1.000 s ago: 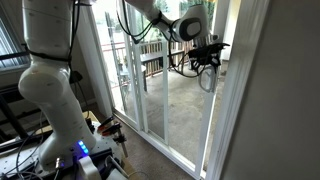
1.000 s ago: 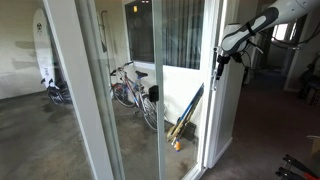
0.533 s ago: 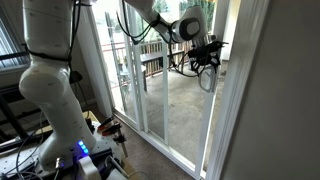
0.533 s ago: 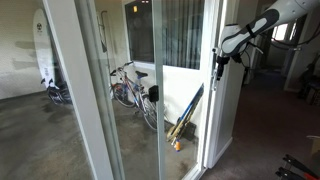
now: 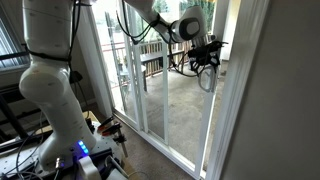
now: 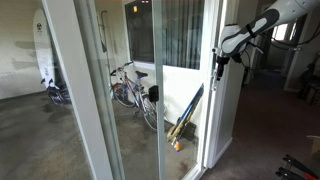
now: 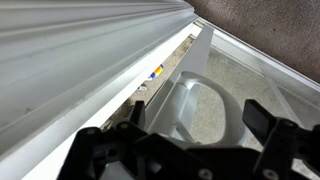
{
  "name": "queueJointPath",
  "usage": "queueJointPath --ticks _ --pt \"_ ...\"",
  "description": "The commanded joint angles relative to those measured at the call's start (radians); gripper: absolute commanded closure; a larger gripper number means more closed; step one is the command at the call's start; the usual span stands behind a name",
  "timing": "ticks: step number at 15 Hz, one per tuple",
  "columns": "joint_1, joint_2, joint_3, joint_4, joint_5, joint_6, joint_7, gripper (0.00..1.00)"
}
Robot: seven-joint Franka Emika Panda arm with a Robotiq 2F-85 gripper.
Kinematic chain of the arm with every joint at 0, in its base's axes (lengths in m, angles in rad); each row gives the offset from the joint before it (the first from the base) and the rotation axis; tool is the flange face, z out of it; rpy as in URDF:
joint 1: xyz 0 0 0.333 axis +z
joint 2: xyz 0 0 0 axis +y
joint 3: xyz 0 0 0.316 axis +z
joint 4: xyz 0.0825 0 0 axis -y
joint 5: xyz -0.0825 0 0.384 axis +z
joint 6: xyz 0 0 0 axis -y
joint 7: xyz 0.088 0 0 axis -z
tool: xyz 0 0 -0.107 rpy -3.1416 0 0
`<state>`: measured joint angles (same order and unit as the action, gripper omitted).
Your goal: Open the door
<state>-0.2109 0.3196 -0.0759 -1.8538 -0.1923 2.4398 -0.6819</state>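
**Lining up on the handle**

The fingers are standing wide apart, gripping nothing; the grey loop handle is showing between them. The sliding glass door is carrying it on its edge. Closing squarely, then pulling along the track, is seeming safest.

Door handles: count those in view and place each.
2: the grey loop handle on the edge of the door, ahead of the open jaws in the wrist view, and a black handle on the screen door's frame. Others may be hidden behind frames.

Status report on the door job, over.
Gripper open at the grey handle, not clamped. Door slightly open. Nothing seen blocking the handle.
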Motion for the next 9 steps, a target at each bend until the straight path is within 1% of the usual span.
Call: queueJointPath --ticks 1,2,3,4,9 --pt "0.065 0.019 0.056 0.023 0.014 -0.142 -0.001 0.00" --pt "0.071 0.021 0.058 0.031 0.015 -0.197 0.004 0.00" --pt "0.017 -0.001 0.015 0.004 0.003 -0.128 -0.005 0.00" --pt "0.023 -0.009 0.010 0.004 -0.005 -0.148 0.015 0.00" --pt "0.018 -0.006 0.006 0.001 -0.005 -0.145 0.014 0.00"
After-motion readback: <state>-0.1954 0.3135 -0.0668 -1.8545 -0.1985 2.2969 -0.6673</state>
